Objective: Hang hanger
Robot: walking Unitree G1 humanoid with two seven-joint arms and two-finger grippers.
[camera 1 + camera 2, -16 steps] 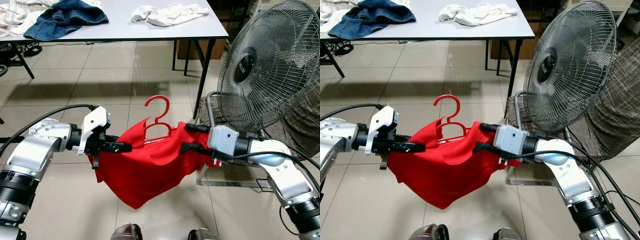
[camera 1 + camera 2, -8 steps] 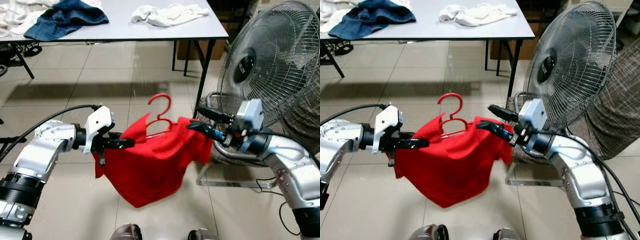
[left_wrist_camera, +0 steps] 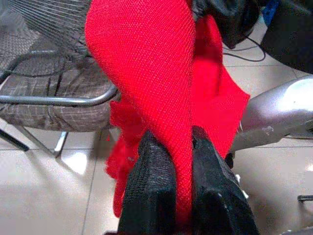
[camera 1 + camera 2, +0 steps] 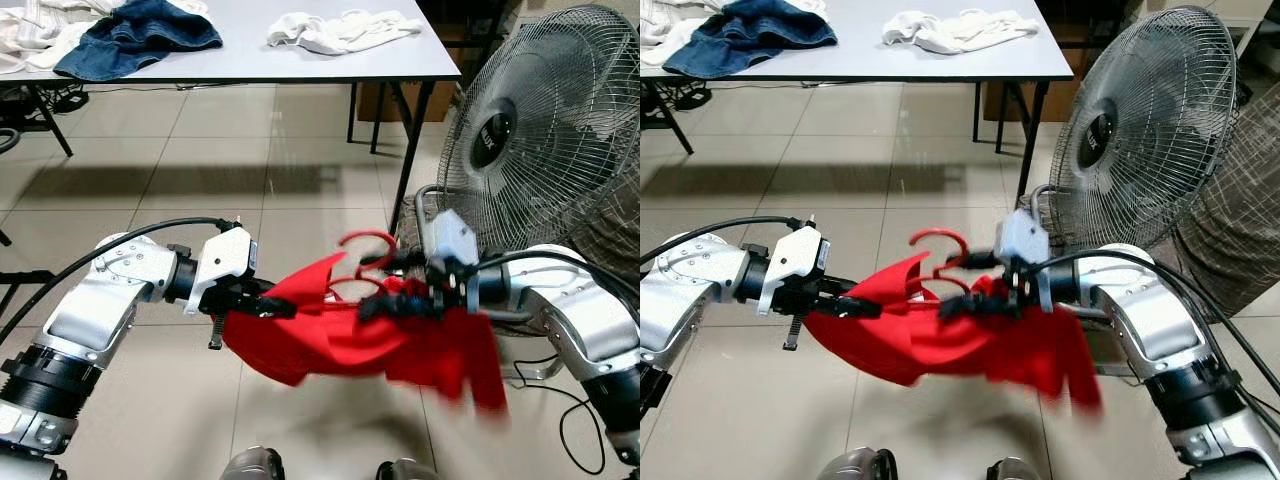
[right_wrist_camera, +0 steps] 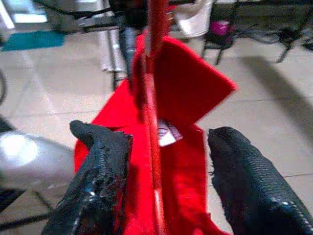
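Note:
A red hanger (image 4: pixel 362 243) carries a red garment (image 4: pixel 340 340) in front of me, above the tiled floor. My left gripper (image 4: pixel 268 306) is shut on the garment's left edge, and the cloth is pinched between its fingers (image 3: pixel 151 196). My right gripper (image 4: pixel 386 284) is at the middle of the hanger and stands open. The hanger's red bar (image 5: pixel 152 147) runs between its spread fingertips (image 5: pixel 100 161) without touching them. The garment's right side (image 4: pixel 470 360) hangs loose and blurred under the right wrist.
A standing fan (image 4: pixel 540 130) is close on the right, beside a metal-framed chair with a plaid cushion (image 3: pixel 54 107). A grey table (image 4: pixel 250 55) stands at the back with jeans (image 4: pixel 135 35) and white clothes (image 4: pixel 340 28) on it.
My right gripper has moved a little to the hanger's middle. The garment's right side has dropped and swings. The left gripper has moved right with the cloth still in it.

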